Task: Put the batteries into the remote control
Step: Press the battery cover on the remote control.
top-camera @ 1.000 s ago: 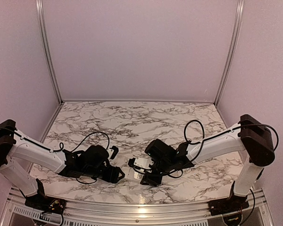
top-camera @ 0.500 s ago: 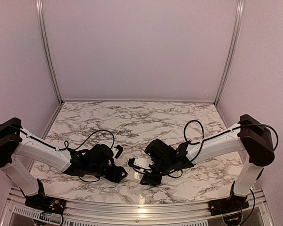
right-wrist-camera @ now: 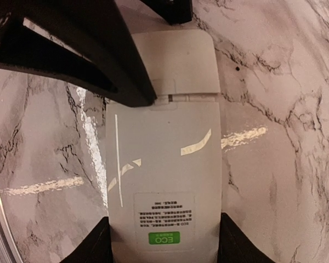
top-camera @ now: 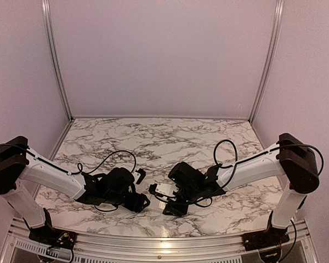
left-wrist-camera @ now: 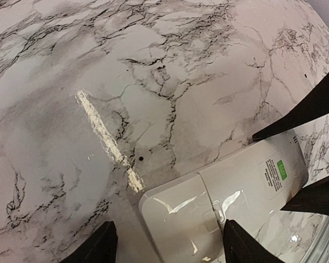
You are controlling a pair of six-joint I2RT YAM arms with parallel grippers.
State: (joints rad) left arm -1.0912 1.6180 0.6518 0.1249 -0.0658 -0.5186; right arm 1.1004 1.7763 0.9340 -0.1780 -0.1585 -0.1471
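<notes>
The white remote control (top-camera: pixel 163 190) lies back up on the marble table, a green ECO label (right-wrist-camera: pixel 164 238) at one end. Its battery cover (left-wrist-camera: pixel 181 216) is closed, with a seam across the back. My right gripper (right-wrist-camera: pixel 164 244) is shut on the label end, a finger against each long side. My left gripper (left-wrist-camera: pixel 170 244) stands open astride the cover end, its fingertips (left-wrist-camera: pixel 98 244) wider apart than the remote. In the top view the two grippers (top-camera: pixel 143 189) (top-camera: pixel 164 198) face each other over the remote. The batteries are out of view.
The marble table (top-camera: pixel 153 142) runs back to plain walls with aluminium posts (top-camera: pixel 55 60) at the corners. A metal rail (top-camera: pixel 164 241) borders the near edge. Black cables (top-camera: pixel 112 159) loop off both wrists.
My left gripper has slid right along the table until its fingers reach round the remote's cover end. The right gripper and the remote have stayed put.
</notes>
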